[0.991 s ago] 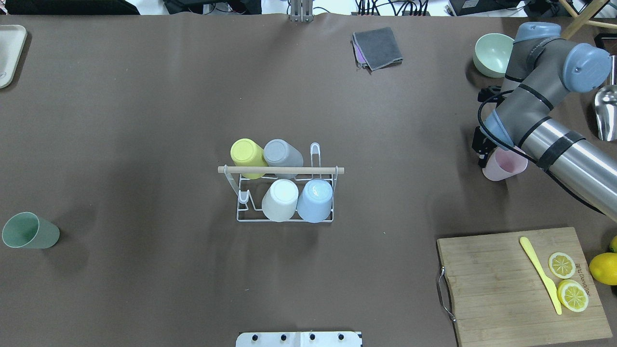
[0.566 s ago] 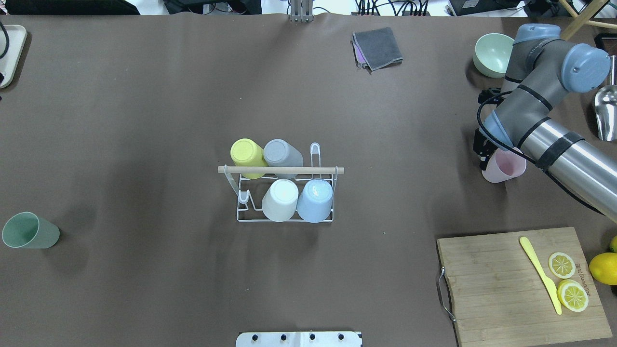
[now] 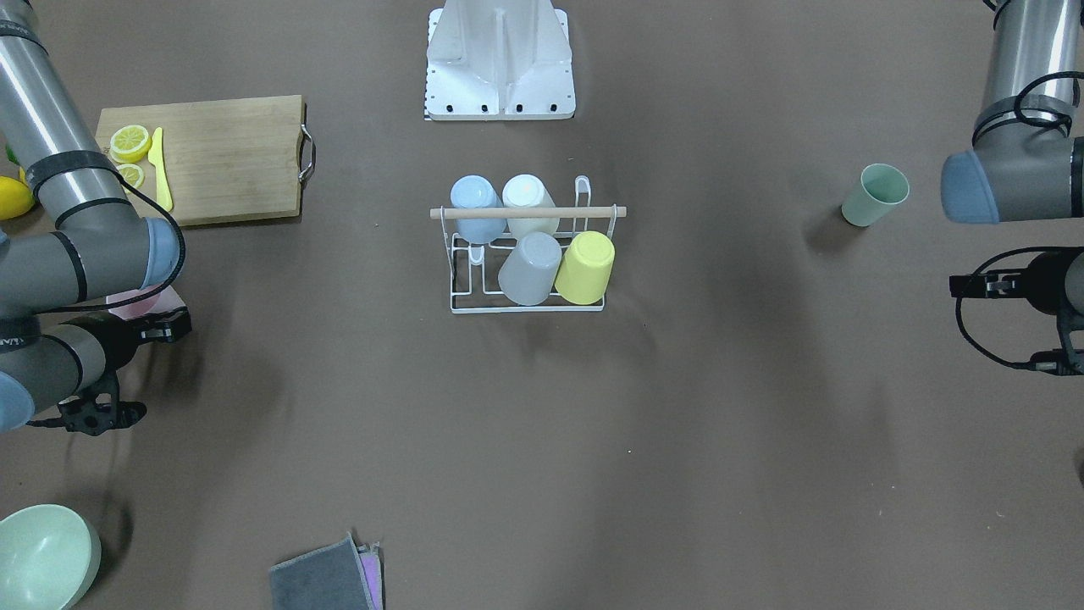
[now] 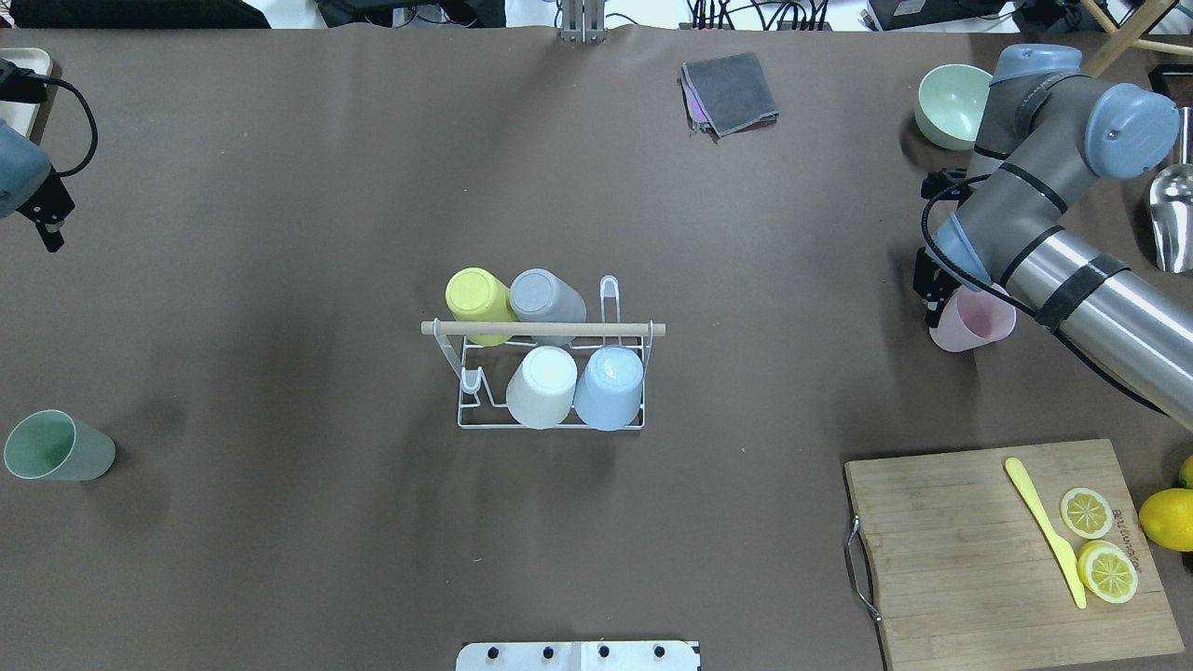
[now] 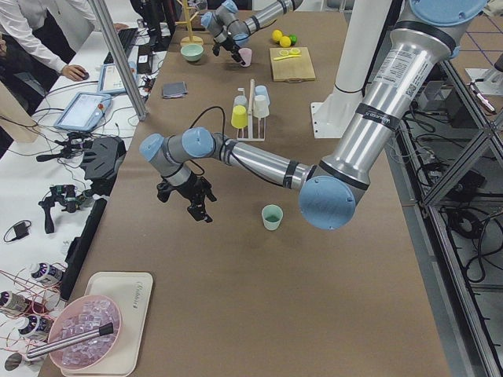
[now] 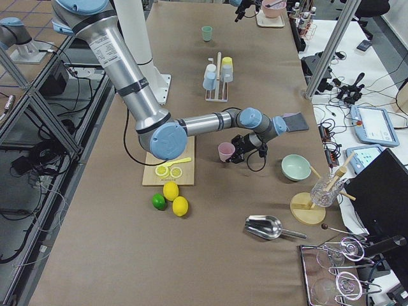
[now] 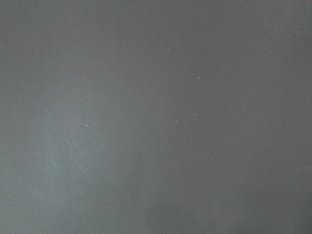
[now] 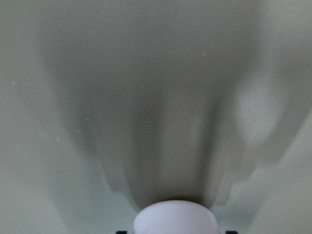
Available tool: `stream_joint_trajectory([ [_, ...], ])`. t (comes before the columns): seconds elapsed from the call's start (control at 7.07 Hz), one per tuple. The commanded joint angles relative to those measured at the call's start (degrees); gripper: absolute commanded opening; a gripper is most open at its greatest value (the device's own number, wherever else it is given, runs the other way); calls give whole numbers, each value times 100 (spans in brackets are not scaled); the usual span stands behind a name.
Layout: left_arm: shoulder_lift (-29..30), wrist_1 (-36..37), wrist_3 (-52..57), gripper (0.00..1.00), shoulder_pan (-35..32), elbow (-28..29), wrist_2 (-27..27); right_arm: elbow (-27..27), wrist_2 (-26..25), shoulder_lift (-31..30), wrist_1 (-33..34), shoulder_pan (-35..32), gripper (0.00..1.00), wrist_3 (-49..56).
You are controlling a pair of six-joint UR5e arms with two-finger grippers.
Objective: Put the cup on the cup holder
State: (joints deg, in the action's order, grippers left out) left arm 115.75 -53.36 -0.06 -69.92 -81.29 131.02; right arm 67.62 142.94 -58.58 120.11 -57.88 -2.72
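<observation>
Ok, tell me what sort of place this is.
Probably a robotics lab staged as a kitchen: a robot arm over the table, a teach pendant alongside, and props like the cup holder and cutting board.

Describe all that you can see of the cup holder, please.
The cup holder is a small white wire rack with upright loop prongs in two rows and a light wooden handle across its top. It stands upright near the middle of the table. Four cups sit upside down on prongs, leaning outward: yellow cup and grey cup in the row away from the robot, white cup and blue cup in the near row. One prong in each row is free. No gripper touches it.
</observation>
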Motion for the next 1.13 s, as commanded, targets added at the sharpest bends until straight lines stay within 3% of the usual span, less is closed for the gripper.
stream_joint_trajectory([
  [0.0, -25, 457, 611, 98, 222, -45, -6, 172, 119, -65, -14, -213, 18, 376],
  [0.57, -8, 519, 568, 98, 733, -19, -7, 199, 1340, -311, -14, -619, 18, 1998],
  [0.99, -34, 502, 577, 98, 1171, 95, 11, 480, 2507, -986, -346, -392, 14, 2241],
])
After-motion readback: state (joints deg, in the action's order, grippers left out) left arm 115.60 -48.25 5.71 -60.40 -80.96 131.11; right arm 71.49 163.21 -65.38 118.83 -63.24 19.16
